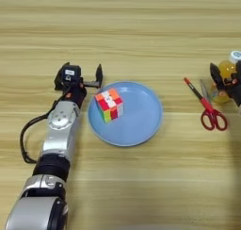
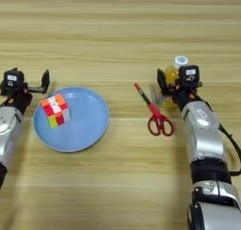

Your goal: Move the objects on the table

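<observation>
A multicoloured puzzle cube (image 1: pixel 109 105) sits inside the round light-blue plate (image 1: pixel 141 125), on the plate's left part, a little left of the frame's centre, so as far as placement goes this piece looks settled. The left gripper (image 1: pixel 81 77) stands just off the plate's upper-left rim with its two black fingers spread wide and nothing between them; it is near the cube but apart from it. Over at the right of the frame, the right gripper (image 2: pixel 173 85) is at the small orange-juice bottle with its white cap (image 2: pixel 173 72), which stands upright on the light wooden table (image 2: pixel 117 31). The black fingers appear to flank the bottle's body, one showing on its left side, but whether they press on it or merely bracket it cannot be told from these views. Just left of the bottle lie the red-handled scissors (image 2: pixel 159 120), handles toward the lower part of the frame, and a slim red-tipped pen (image 2: pixel 142 96) lies slantwise touching or crossing them near the blades; neither is in any grip. Judging from this layout, the cube on the plate is likely the finished part, the bottle is the step in hand, and the scissors and pen are still untouched.
</observation>
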Controlling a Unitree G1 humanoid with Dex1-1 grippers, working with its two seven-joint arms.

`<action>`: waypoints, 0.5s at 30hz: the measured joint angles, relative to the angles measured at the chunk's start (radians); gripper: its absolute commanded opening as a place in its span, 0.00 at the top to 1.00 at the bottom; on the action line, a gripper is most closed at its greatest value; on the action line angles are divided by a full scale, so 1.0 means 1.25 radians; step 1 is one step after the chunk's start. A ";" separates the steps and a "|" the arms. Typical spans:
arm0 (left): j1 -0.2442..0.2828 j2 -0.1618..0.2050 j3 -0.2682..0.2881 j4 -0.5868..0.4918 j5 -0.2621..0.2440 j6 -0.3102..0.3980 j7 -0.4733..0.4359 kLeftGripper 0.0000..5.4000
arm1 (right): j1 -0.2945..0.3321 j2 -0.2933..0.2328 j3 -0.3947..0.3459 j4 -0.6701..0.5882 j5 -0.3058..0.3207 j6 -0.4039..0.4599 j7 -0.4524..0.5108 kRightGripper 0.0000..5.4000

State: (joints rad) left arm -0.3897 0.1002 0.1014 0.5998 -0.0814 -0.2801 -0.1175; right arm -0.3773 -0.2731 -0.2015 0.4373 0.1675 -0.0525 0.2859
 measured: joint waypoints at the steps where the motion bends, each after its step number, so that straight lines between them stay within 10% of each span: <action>1: 0.000 0.000 0.000 0.000 0.000 0.000 0.000 0.00 | 0.004 0.001 0.000 -0.007 0.000 0.000 0.000 0.35; 15: 0.000 0.000 0.000 0.000 0.000 0.000 0.000 0.00 | 0.036 0.023 0.018 -0.219 0.013 0.042 -0.031 0.35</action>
State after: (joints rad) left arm -0.3897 0.1002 0.1012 0.5999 -0.0813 -0.2801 -0.1175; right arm -0.3324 -0.2444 -0.1788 0.1631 0.1835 0.0001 0.2477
